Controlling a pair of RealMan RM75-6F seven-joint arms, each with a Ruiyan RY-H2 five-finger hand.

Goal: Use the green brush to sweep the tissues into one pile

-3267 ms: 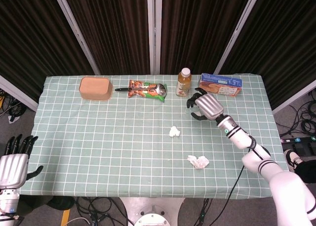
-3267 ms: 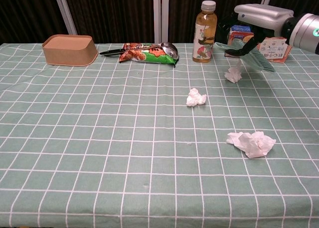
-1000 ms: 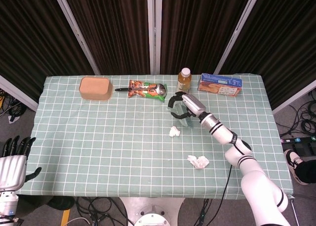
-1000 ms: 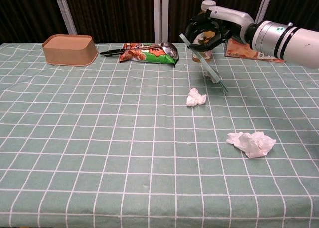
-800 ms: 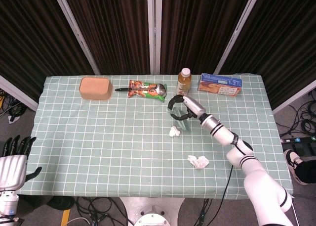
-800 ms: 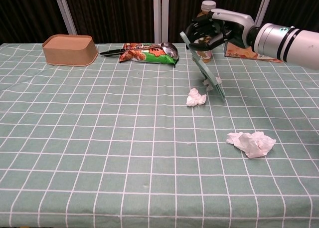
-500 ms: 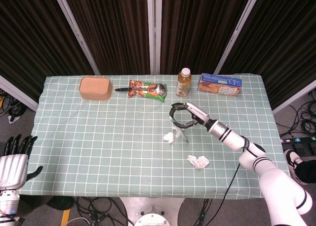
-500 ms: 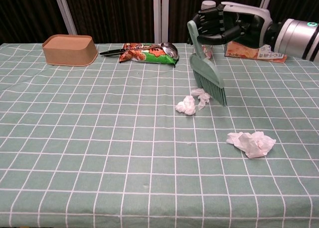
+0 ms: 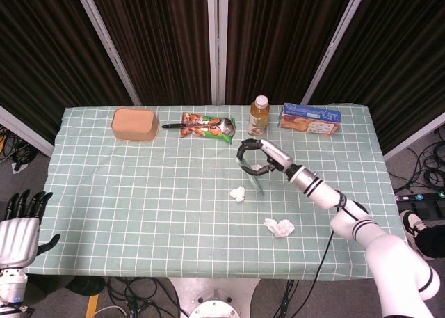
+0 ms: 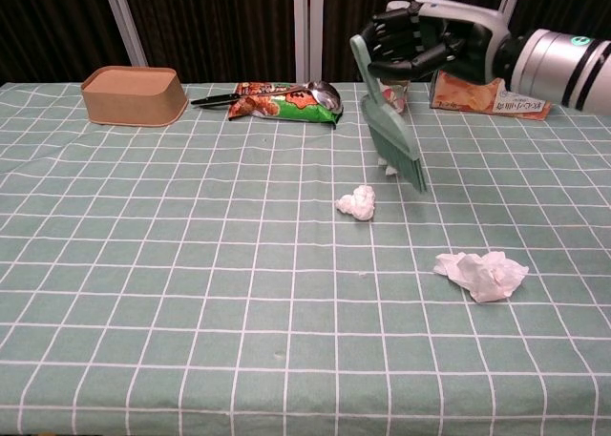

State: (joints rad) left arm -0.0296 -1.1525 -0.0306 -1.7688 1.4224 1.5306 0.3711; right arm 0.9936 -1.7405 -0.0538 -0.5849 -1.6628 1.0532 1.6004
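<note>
Chest view, near to far: large crumpled tissue (image 10: 482,272) on the checked tablecloth (image 10: 191,293); small tissue ball (image 10: 356,201) mid-table; green brush (image 10: 393,135), bristles down beside a third tissue scrap (image 10: 389,168), handle grasped by right hand (image 10: 430,43). Left hand (image 9: 19,229) off-table, fingers spread, holding nothing.

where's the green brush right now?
Held by the right hand at mid-table, right of centre; the green brush hangs bristles-down just behind the small tissue, in front of the bottle.
</note>
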